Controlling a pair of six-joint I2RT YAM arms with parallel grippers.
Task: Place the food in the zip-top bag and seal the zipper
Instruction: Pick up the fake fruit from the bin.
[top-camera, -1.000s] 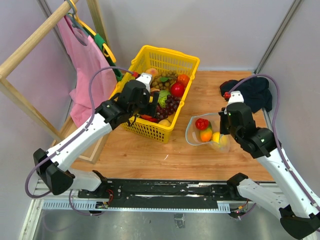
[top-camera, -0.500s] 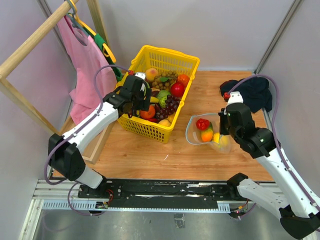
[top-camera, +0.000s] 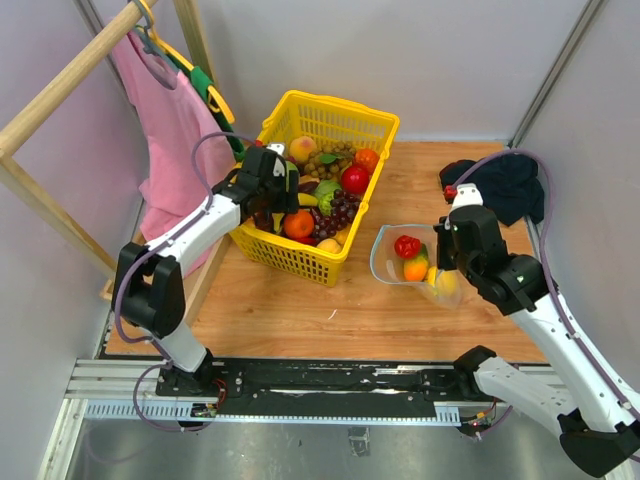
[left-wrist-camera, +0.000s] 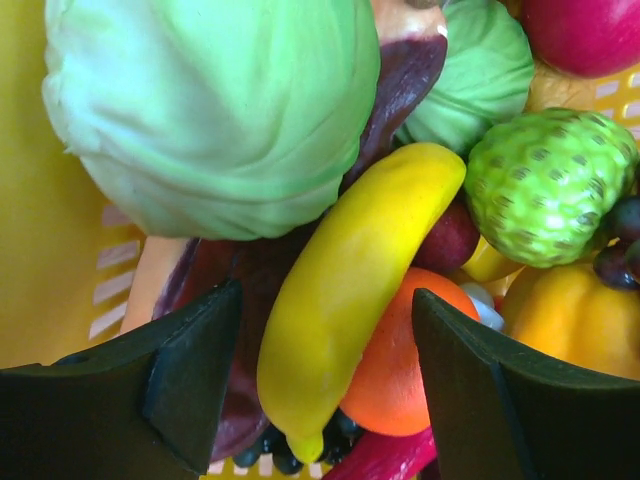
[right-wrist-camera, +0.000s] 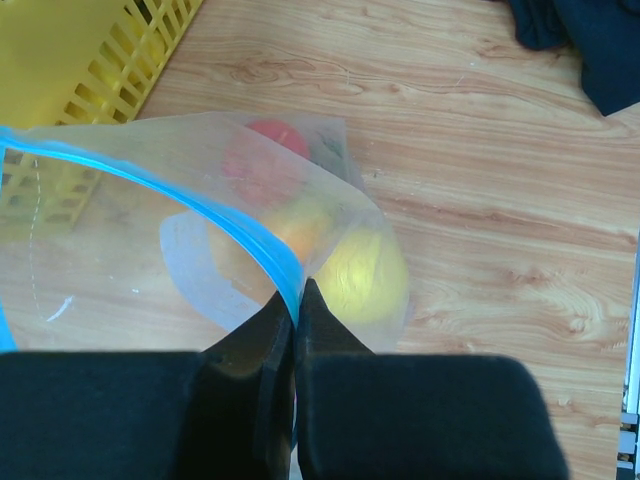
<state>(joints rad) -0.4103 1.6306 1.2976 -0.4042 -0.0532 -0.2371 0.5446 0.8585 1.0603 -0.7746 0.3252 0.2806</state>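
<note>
Top external view: a wooden table (top-camera: 300, 305) bears everything; the left arm reaches into the basket (top-camera: 335, 112) and the right arm reaches to the bag (top-camera: 392, 262).
pink garment (top-camera: 165, 120): hangs from a wooden rack at the left, just beside the basket.
basket: yellow mesh, at the back left of the table, heaped with food.
dark cloth (top-camera: 505, 185): crumpled at the back right, behind the right arm.
bag: clear, on the table just right of the basket's near corner, mouth open. It holds a red piece (top-camera: 404, 246), an orange piece (top-camera: 412, 270) and a lemon (right-wrist-camera: 365, 275).
left gripper (left-wrist-camera: 325, 380): low inside the basket, fingers (left-wrist-camera: 190, 380) apart, one on each side of the banana, with a gap showing at each.
right gripper (right-wrist-camera: 295, 330): fingers pressed together, clamped on the bag's mouth edge at the zipper.
cabbage (left-wrist-camera: 210, 110): pale green, against the basket's wall, above the banana in the left wrist view.
banana (left-wrist-camera: 350, 290): yellow, slanting between the left fingers and lying over an orange (left-wrist-camera: 405, 350).
bumpy green fruit (left-wrist-camera: 550, 180): right of the banana, touching a yellow piece (left-wrist-camera: 565, 320) below it.
grapes (top-camera: 340, 212): dark purple, near the basket's right wall.
zipper (right-wrist-camera: 220, 215): a blue strip that curves along the bag's raised mouth edge and ends in the right gripper.
</note>
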